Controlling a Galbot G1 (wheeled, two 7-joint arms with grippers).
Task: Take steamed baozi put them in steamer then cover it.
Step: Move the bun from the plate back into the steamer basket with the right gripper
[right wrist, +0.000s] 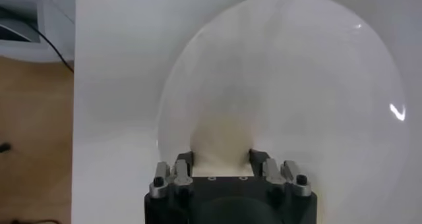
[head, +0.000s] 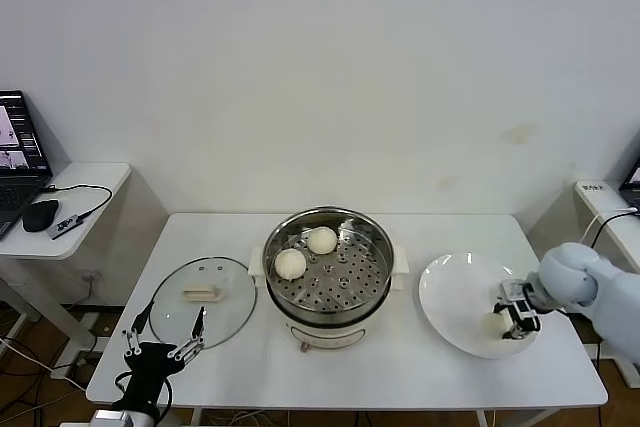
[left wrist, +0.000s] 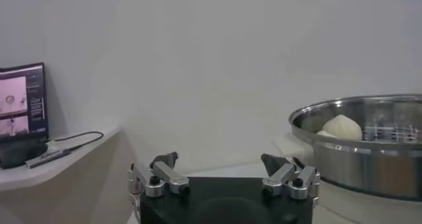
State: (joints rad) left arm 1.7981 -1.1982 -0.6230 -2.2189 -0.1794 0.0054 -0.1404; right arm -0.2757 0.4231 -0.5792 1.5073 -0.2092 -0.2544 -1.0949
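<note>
Head view: we see a white table (head: 225, 367) against a bare white wall (head: 320, 67).
Right of the shiny round steel steamer (head: 330, 272), our right gripper (head: 512, 321) clasps a round cream-white steamed bun (head: 497, 323) on a flat white plate (head: 455, 292); our left gripper (head: 162, 339) hangs spread left of it.

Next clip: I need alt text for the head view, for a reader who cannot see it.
The right claw closes around a round cream-white bun on a flat white plate. At the table's centre, a shiny steel steamer pot holds two more buns; its clear glass lid lies to the left, near the open left claw.
</note>
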